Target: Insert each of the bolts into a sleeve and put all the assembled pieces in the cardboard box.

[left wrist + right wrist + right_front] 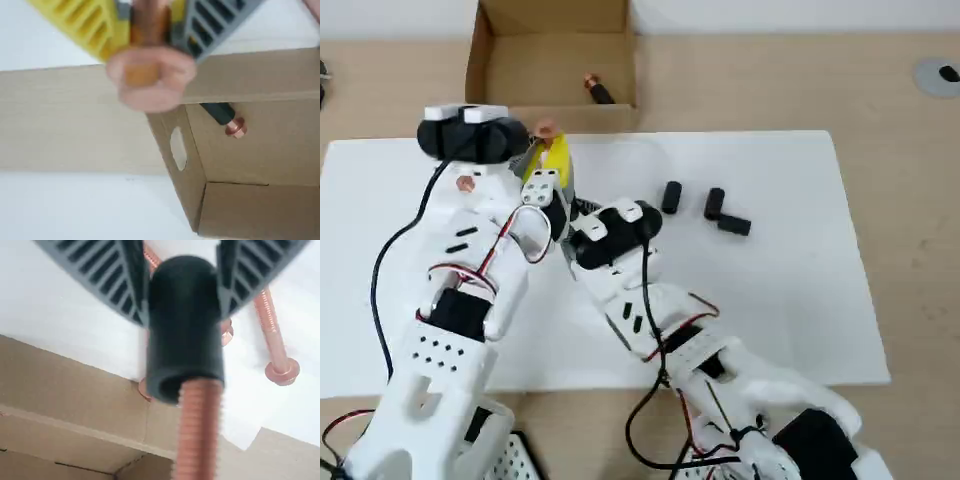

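Hovering near the cardboard box [480, 62], the left claw [150, 30] clenches a bolt [150, 75] while the right claw [182, 295] clamps a sleeve [185, 340].

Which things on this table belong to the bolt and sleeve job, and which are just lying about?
Job: bolt in left gripper, sleeve in right gripper, three loose sleeves, spare bolts, cardboard box, assembled piece inside.
Lying about: grey disc.
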You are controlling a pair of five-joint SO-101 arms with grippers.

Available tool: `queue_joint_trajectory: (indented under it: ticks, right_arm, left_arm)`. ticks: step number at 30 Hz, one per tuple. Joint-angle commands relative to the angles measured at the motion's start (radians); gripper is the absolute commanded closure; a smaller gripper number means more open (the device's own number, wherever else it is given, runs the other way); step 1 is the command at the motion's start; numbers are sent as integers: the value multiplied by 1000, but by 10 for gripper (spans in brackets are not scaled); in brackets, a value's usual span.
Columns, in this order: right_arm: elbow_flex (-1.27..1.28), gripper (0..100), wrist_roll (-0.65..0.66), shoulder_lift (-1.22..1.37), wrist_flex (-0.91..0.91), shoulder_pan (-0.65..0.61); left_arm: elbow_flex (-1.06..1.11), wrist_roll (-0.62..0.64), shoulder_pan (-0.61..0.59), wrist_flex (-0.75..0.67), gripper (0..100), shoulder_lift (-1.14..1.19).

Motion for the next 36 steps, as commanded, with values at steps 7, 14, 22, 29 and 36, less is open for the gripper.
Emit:
queue_joint_trajectory:
  ticks: [7,14,22,29,36]
  right_arm:
    - [-59,987,-6,-12,-23,18]
    - [-59,987,-6,-12,-23,19]
    - [-59,987,-6,-10,-21,21]
    - [-102,987,-11,-12,87,21]
    - [-107,987,-11,-12,87,21]
  left_arm:
    - [11,20,-3,-8,993,-2]
    - [14,15,-29,28,993,-85]
    - [14,-87,0,275,991,-320]
    - [9,-210,0,298,991,-446]
    - [46,-219,-21,144,992,-593]
